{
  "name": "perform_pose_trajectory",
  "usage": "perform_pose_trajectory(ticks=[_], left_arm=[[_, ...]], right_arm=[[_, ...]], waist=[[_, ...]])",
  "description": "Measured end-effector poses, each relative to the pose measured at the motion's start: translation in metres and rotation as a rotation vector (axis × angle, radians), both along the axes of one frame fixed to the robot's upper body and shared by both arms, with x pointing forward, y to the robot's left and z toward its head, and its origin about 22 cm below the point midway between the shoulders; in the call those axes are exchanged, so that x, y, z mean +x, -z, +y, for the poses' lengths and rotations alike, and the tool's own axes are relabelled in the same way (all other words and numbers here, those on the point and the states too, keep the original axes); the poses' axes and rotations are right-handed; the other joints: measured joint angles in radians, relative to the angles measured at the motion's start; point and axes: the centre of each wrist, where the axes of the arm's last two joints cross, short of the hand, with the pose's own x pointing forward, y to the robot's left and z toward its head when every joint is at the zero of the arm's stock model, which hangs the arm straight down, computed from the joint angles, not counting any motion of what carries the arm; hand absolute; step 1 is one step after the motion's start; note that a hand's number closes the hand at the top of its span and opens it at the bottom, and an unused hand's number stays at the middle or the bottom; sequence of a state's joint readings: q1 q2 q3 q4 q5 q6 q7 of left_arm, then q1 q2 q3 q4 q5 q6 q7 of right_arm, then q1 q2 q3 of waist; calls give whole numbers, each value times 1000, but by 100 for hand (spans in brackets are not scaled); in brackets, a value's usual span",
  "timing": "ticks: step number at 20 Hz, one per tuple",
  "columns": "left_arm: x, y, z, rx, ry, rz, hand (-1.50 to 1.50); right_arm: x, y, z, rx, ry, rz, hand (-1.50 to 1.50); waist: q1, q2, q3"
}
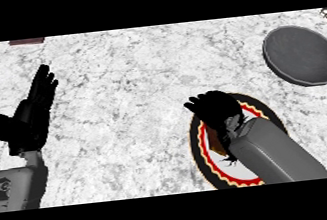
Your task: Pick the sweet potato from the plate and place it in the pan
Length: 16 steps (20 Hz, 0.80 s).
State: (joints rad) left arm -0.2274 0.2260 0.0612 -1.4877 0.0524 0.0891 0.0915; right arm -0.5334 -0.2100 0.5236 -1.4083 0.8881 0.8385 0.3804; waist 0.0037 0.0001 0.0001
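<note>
Right hand (215, 110) open over sweet potato (212, 138), on plate (202, 153).

Kitchen: marbled stone counter (134, 85), dark pan (302, 54), patterned plate (197, 144)

The left hand (28, 118) rests open at the near left, fingers straight and pointing far. The right hand (214, 109), at the near right, holds its fingers open over the sweet potato (211, 138).
</note>
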Motion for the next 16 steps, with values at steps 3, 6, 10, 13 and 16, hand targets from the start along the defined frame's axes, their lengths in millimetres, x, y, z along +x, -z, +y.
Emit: perform_pose_trajectory(ticks=[3, 6, 10, 13, 16], left_arm=[[0, 3, 1, 4, -5, 1, 0], [3, -3, -1, 4, -11, 0, 0], [1, 2, 3, 0, -4, 3, 0], [3, 4, 7, -3, -3, 6, 0], [5, 3, 5, 1, -5, 8, 0]], right_arm=[[5, 8, 3, -17, -3, 17, -150], [0, 16, 4, -29, -2, 36, -150], [0, 22, 0, -15, -45, 62, 150], [-2, 21, 5, -13, -96, 57, 150], [1, 21, 3, 0, -119, 49, 150]], waist=[[0, 0, 0], [-1, 0, 0], [-1, -3, -2], [-1, -4, -2], [-1, -5, -2]])
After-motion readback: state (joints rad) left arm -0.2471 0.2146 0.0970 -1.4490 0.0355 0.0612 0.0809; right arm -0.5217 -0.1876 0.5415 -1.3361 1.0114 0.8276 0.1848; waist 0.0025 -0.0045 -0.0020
